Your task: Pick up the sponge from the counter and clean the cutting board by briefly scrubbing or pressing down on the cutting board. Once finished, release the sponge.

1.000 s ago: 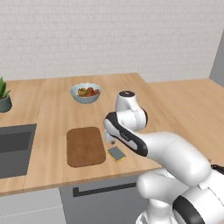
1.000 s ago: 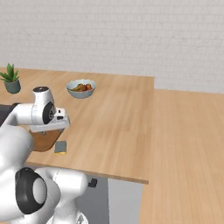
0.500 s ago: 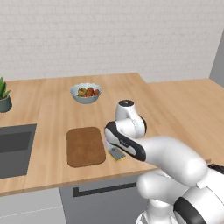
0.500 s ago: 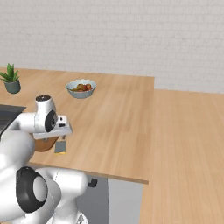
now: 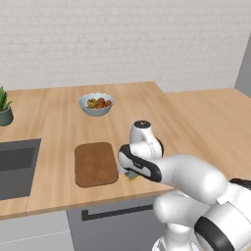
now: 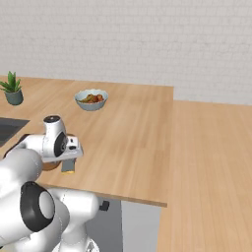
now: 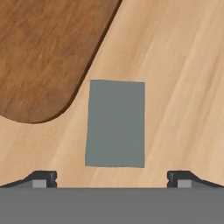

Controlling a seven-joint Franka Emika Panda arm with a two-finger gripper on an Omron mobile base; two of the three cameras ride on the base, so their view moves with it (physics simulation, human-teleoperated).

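Seen from the hand, the sponge (image 7: 115, 124) lies flat on the counter (image 7: 175, 65), grey-green top up, just beside a rounded corner of the dark brown cutting board (image 7: 43, 52). My gripper (image 7: 113, 179) hovers straight over the sponge, open, with one fingertip (image 7: 41, 178) out to each side and nothing between them. From the left base camera the hand covers most of the sponge (image 5: 132, 176), right of the cutting board (image 5: 95, 164). The right base camera catches the yellow edge of the sponge (image 6: 68, 168) under the gripper (image 6: 69, 161).
A bowl of fruit (image 5: 96, 103) stands further back on the counter, behind the board. The dark sink (image 5: 14, 166) is to the left, and a potted plant (image 5: 4, 110) sits behind it. The counter's front edge runs close by the sponge.
The hand has come down and toward the counter's front edge, from above the board's right side to low over the sponge. Sponge and board have not moved.
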